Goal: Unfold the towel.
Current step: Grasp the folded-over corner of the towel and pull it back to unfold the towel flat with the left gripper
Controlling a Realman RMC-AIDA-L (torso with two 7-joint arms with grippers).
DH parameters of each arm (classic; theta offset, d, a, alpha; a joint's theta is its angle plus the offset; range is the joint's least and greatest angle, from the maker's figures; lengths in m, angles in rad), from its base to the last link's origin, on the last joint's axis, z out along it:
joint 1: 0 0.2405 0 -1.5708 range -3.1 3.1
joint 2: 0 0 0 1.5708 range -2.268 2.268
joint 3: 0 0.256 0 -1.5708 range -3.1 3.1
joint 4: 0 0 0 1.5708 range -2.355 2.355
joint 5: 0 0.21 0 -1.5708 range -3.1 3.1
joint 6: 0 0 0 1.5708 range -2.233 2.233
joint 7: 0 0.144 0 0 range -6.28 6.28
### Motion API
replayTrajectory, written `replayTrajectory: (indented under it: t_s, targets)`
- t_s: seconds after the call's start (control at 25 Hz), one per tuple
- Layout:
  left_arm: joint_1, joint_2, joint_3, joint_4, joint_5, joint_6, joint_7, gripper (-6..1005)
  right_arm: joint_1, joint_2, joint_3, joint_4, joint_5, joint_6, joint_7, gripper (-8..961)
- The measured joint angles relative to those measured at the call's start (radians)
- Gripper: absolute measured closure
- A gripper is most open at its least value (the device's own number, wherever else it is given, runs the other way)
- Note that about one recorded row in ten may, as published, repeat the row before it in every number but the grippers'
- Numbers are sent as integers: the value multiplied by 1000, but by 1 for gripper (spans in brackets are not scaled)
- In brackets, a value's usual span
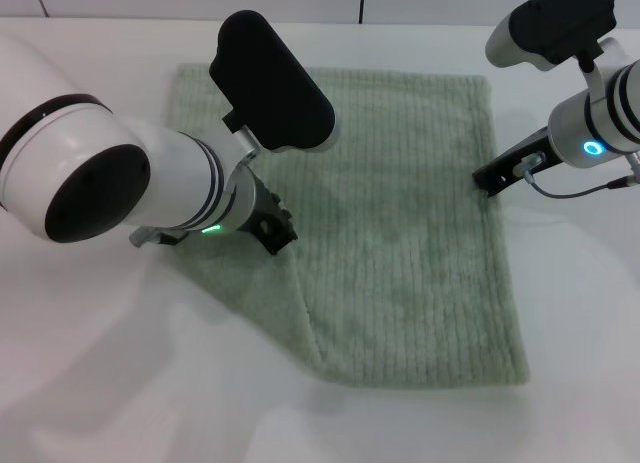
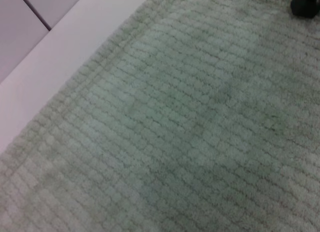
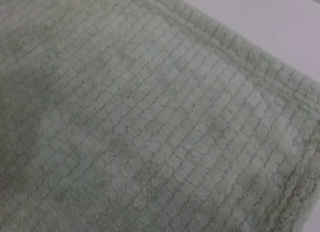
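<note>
Head view alone shows both grippers on the towel [image 1: 400, 233].

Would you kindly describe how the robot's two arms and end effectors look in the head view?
Both arms have glossy white rounded shells with black joint bands. The left end effector is black beneath a large black oblong housing, with a green light. The right end effector is black, with a blue ring light and a thin grey cable.

Both arms are glossy white tubes with black joint bands. The left arm [image 1: 110, 173] has a round black end cap, a black oblong housing and a green light. The right arm [image 1: 600, 113] shows a blue ring light, a grey cable and a black tip.
</note>
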Motion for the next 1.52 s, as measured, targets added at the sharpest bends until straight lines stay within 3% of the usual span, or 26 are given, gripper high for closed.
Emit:
replayTrajectory:
  t_s: [0.04,0.28,0.48,1.0,1.52]
  targets:
    - [0,0,0,-1,0,-1,0,780,0,0,0,0,0,0,0,953]
    - [10,2,0,-44,1,-9,0,951,-1,0,0,2,0,0,0,953]
    - [15,5,-4,-95,2,-36,2,1001,-1,0,0,5,0,0,0,953]
    - [39,6,-35,-232,3,-169,53,1001,-2,0,-2,8,0,0,0,953]
    - [96,9,-123,-354,4,-324,131,1001,-3,0,-8,9,0,-2,4,954]
